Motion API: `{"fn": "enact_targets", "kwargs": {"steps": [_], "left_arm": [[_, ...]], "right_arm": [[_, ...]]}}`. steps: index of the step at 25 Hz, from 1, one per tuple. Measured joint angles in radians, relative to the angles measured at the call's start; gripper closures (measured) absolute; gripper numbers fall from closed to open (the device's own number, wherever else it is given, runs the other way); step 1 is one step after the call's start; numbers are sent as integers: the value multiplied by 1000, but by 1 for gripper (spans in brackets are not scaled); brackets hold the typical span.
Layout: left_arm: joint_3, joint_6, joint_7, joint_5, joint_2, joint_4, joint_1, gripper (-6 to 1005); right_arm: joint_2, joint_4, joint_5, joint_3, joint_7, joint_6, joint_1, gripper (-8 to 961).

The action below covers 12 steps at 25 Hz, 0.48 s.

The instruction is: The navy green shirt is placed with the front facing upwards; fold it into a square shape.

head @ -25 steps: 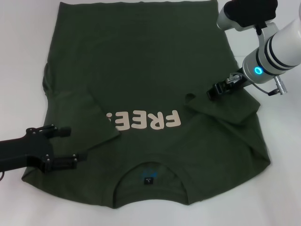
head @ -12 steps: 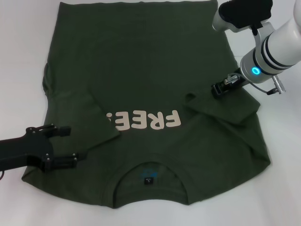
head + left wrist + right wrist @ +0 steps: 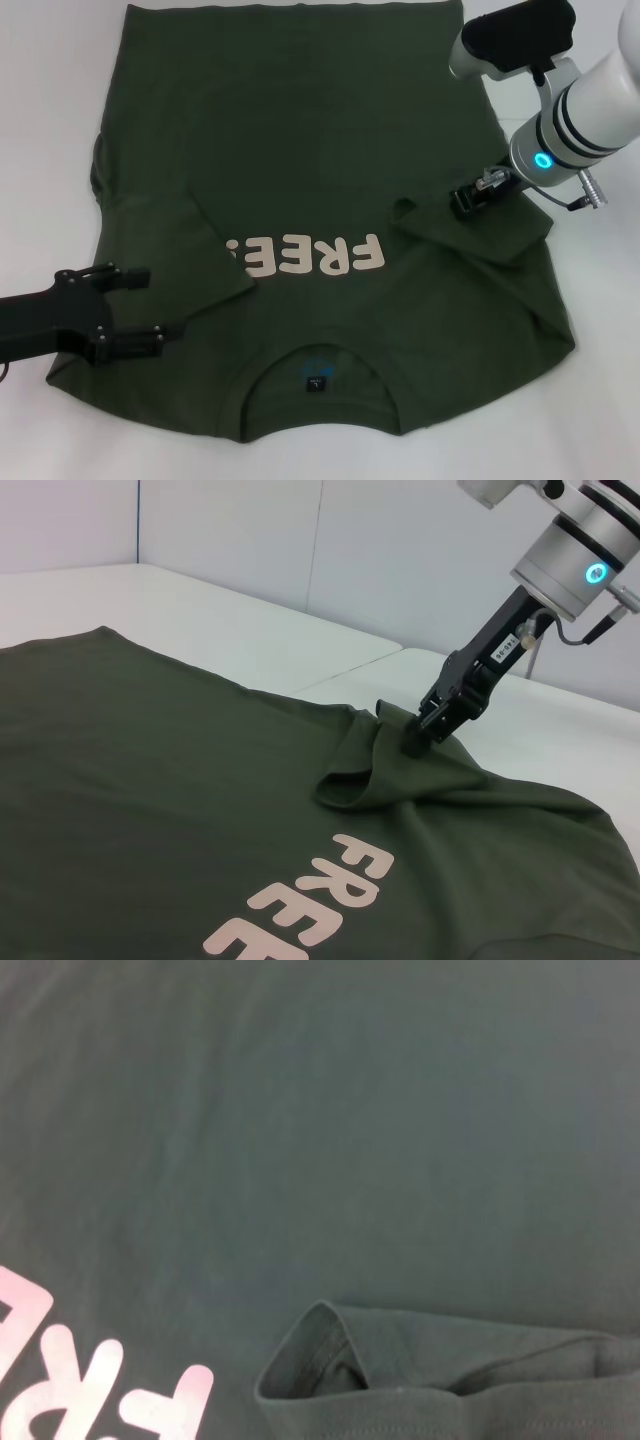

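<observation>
A plain white tabletop (image 3: 40, 120) fills the head view, matte and evenly lit, with only soft shadows. From the left wrist view, the same white surface (image 3: 250, 620) runs back to a pale grey-white wall (image 3: 330, 540), where thin vertical seams divide the panels.

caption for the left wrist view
Right gripper pinching the folded-in sleeve of the navy green shirt on the table.

I am seeing the dark olive-green cotton-like shirt (image 3: 320, 140) looking matt and soft, its cream lettering (image 3: 305, 257) smoother. The white table top (image 3: 50, 120) is showing matt; the right arm's silver-white casing (image 3: 590, 110) is looking glossy.
</observation>
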Motion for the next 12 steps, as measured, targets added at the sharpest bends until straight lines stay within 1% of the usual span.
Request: {"fn": "enact_targets", "kwargs": {"steps": [11, 12], "left_arm": [[0, 0, 0, 0, 0, 0, 2, 116], [0, 0, 0, 0, 0, 0, 2, 116]], "right_arm": [[1, 0, 0, -38, 1, -4, 0, 770], [1, 0, 0, -38, 1, -5, 0, 792]]}}
